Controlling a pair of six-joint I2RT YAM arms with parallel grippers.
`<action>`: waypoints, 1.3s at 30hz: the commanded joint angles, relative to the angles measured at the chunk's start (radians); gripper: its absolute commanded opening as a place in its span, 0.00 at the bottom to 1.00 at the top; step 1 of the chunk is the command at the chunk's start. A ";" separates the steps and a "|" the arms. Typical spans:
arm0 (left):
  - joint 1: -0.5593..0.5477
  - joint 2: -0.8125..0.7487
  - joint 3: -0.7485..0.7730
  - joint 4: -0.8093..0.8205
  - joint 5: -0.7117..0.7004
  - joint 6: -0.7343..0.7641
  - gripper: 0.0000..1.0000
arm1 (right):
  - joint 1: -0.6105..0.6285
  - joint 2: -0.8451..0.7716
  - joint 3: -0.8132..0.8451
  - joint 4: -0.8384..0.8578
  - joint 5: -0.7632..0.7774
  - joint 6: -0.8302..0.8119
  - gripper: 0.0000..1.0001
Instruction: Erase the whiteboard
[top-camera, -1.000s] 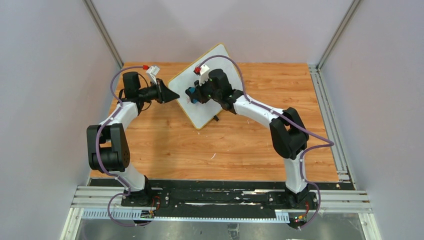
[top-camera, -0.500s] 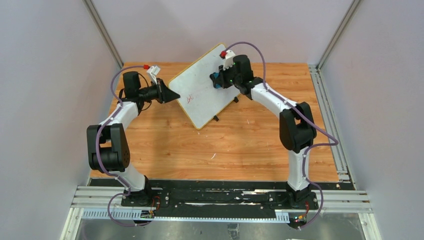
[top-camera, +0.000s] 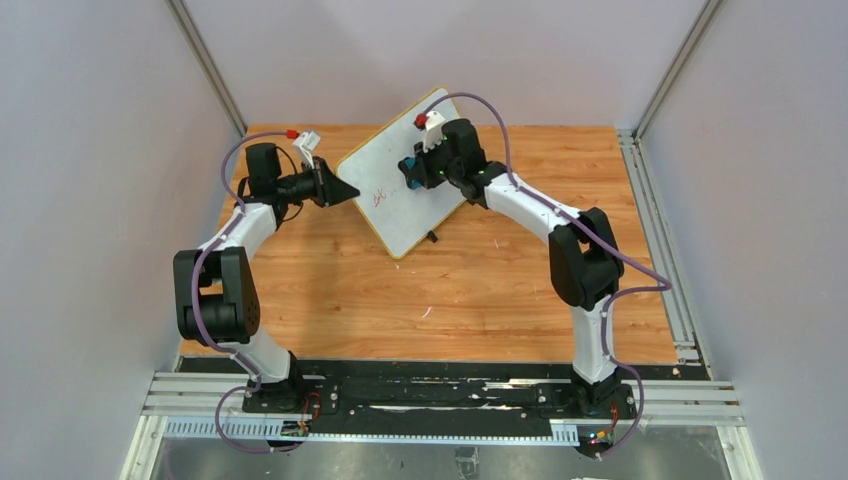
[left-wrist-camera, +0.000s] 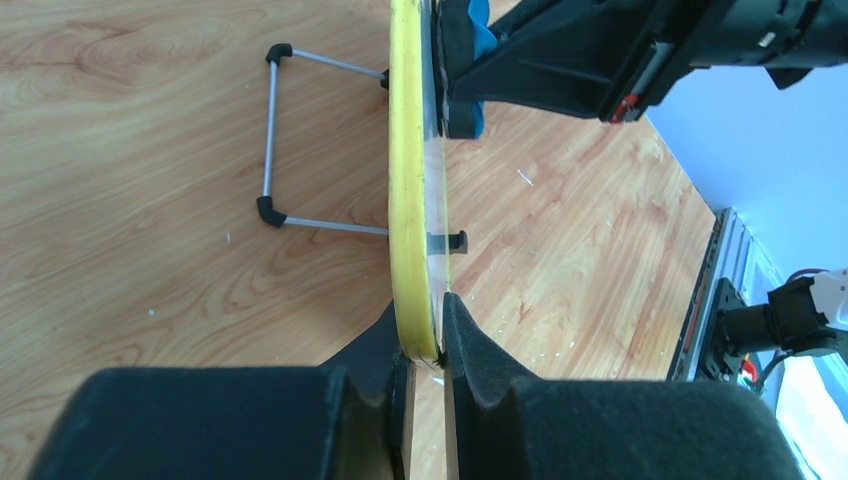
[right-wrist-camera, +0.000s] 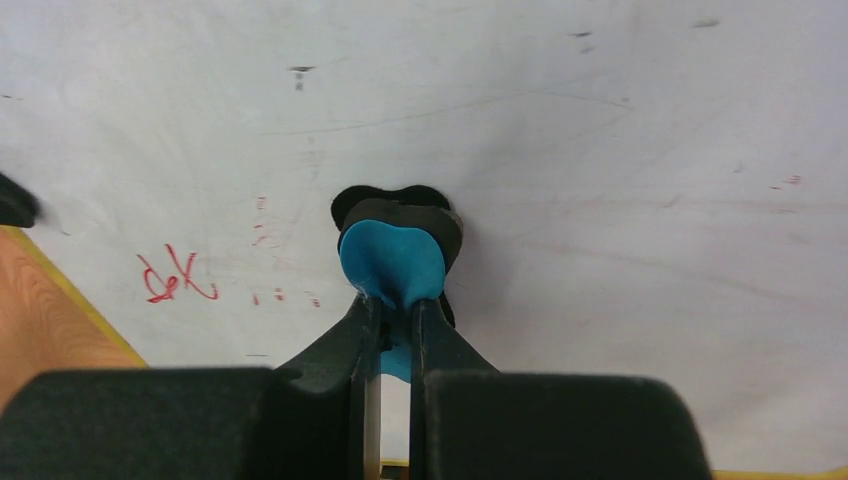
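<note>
wood-grain table (top-camera: 480, 290) fills the middle of the top view, with grey walls around it. the whiteboard (top-camera: 400, 215) stands tilted on its wire stand (left-wrist-camera: 268, 140) in the upper centre. the left arm folds at its elbow on the left side, wrist pointing right; the left gripper (top-camera: 354, 192) is clenched on the board's yellow edge. the right arm stretches up-left from the lower right, and the right gripper (right-wrist-camera: 392, 305) grasps a blue eraser (right-wrist-camera: 390, 262) pressed to the white face, right of some red writing (right-wrist-camera: 175, 280).
</note>
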 joint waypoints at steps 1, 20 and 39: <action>-0.018 0.023 0.002 -0.034 -0.032 0.090 0.00 | 0.094 0.037 0.028 0.011 -0.009 -0.003 0.01; -0.018 0.022 0.004 -0.038 -0.027 0.088 0.00 | 0.241 0.059 -0.004 0.033 0.020 -0.028 0.01; -0.016 -0.016 0.011 -0.054 -0.017 0.083 0.00 | 0.023 -0.043 -0.136 0.063 0.103 -0.033 0.00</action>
